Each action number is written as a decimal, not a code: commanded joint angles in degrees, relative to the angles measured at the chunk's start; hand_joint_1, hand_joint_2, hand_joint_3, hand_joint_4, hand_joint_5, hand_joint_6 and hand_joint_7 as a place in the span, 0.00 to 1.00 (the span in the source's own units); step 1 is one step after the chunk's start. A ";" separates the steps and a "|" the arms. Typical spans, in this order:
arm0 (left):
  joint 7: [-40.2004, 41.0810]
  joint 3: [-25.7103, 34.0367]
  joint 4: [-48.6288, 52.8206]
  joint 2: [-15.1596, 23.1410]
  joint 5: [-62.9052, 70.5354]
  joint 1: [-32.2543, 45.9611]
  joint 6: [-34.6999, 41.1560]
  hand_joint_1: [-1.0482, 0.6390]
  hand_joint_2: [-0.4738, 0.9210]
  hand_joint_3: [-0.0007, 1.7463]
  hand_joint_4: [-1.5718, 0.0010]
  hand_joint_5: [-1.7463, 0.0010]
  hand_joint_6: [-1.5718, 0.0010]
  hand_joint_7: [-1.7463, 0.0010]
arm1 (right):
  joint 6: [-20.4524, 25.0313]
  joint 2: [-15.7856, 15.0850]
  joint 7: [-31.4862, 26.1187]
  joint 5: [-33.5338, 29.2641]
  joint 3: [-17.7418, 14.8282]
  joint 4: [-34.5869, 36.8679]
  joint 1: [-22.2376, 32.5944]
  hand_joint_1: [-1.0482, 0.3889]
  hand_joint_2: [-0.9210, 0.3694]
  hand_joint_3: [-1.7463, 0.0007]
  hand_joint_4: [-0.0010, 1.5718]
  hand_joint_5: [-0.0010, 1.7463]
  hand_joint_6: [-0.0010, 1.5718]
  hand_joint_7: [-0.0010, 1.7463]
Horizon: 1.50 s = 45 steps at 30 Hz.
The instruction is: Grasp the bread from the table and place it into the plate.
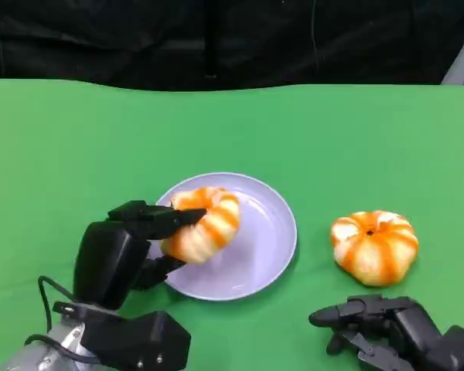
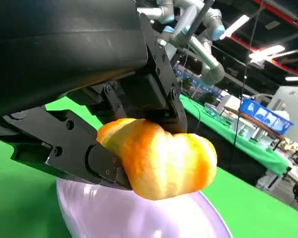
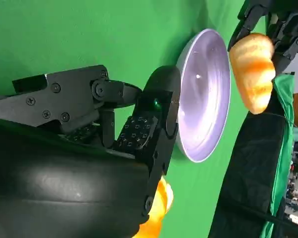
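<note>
Nearest, right robot hand [image 1: 371,325]: fingers apart, holding nothing, low over the green counter [image 1: 77,139].
Left robot hand [image 1: 135,239]: grips a bread [image 1: 203,224] just above the plate [image 1: 263,247].
Second bread [image 1: 373,246]: on the counter, right of the plate.

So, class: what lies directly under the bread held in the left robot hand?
The lilac plate lies under the bread gripped by the left robot hand. The plate's surface beneath it looks bare; the hand hides part of the left rim.
</note>
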 commanded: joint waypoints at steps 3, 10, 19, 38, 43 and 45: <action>-3.19 -1.34 2.12 -0.42 0.56 -1.99 -0.11 0.63 0.97 0.00 0.36 0.69 0.17 1.00 | 0.98 -0.42 -0.41 -0.57 0.15 -0.25 0.77 0.68 0.00 0.79 0.51 0.72 0.77 0.08; -4.42 -2.04 2.97 -0.87 0.62 -2.77 0.84 0.63 0.97 0.00 0.38 0.67 0.18 1.00 | 0.50 -0.59 -0.14 -0.17 0.31 -0.31 0.83 0.69 0.00 0.79 0.50 0.72 0.77 0.08; -5.43 -1.96 4.19 -1.15 0.23 -3.65 0.92 0.63 0.98 0.00 0.39 0.66 0.18 1.00 | 0.51 -0.63 -0.38 -0.41 0.33 -0.03 0.50 0.68 0.00 0.79 0.51 0.71 0.77 0.08; -10.80 -1.72 6.95 -0.83 -0.57 -7.59 2.73 0.61 0.98 0.00 0.40 0.66 0.20 1.00 | 0.49 -0.18 -1.18 -0.99 0.66 0.05 0.35 0.67 0.00 0.80 0.51 0.71 0.77 0.08; -11.95 -1.64 7.40 -0.76 -0.82 -8.11 3.12 0.61 0.98 0.00 0.40 0.65 0.20 1.00 | 0.66 -0.11 -1.33 -1.09 0.85 -0.18 0.43 0.67 0.00 0.80 0.51 0.71 0.77 0.08; -12.33 -1.65 7.53 -0.68 -0.77 -8.32 3.46 0.61 0.97 0.00 0.40 0.65 0.20 1.00 | 0.27 -0.01 -1.41 -1.23 0.88 0.17 0.27 0.68 0.00 0.79 0.50 0.70 0.76 0.08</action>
